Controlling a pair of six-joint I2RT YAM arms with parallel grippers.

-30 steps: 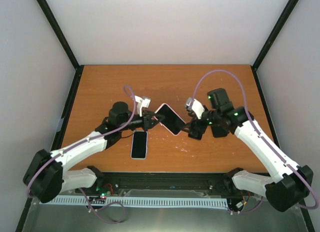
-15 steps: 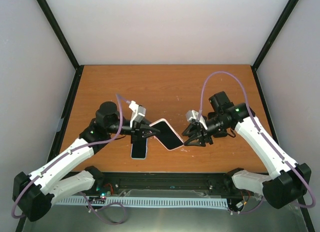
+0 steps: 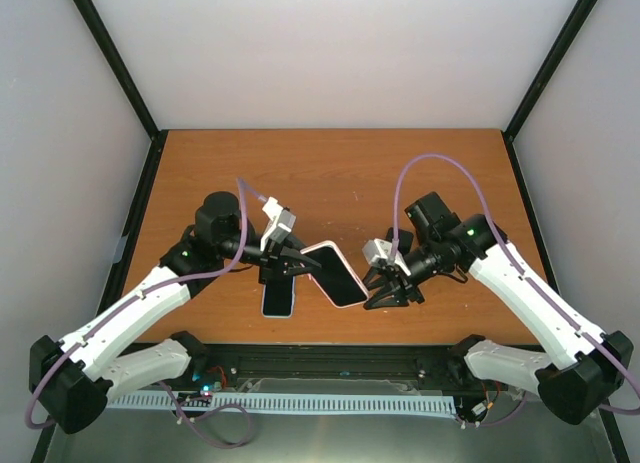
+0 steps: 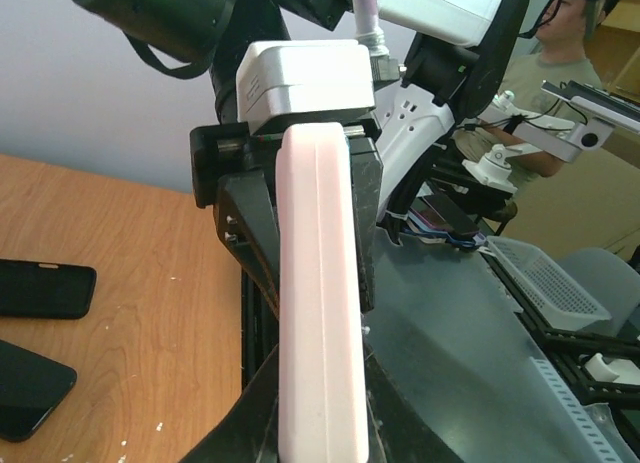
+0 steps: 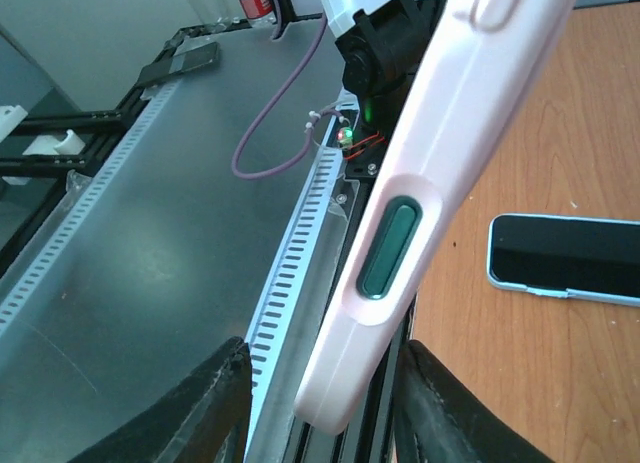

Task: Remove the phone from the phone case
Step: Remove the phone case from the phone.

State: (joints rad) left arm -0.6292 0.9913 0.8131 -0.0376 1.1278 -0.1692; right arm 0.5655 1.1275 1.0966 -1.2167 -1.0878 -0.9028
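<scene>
The phone (image 3: pixel 336 275), black screen up, sits in its pink case (image 3: pixel 320 247) and is held tilted above the table's front middle. My left gripper (image 3: pixel 290 264) is shut on the case's left end. In the left wrist view the case's pink edge (image 4: pixel 318 283) stands clamped between my fingers (image 4: pixel 318 408). My right gripper (image 3: pixel 384 289) is open around the case's right end. In the right wrist view the case (image 5: pixel 400 233), with its green side button, lies between the spread fingers (image 5: pixel 320 388) with a gap on each side.
A second phone in a light blue case (image 3: pixel 279 297) lies flat on the table below my left gripper and also shows in the right wrist view (image 5: pixel 565 258). Dark phone-like shapes (image 4: pixel 40 288) lie on the table at the left of the left wrist view. The front rail (image 3: pixel 330 361) is close below.
My left gripper has carried the cased phone toward the table's front edge. My right gripper has moved the same way and closed in around the case's right end.
</scene>
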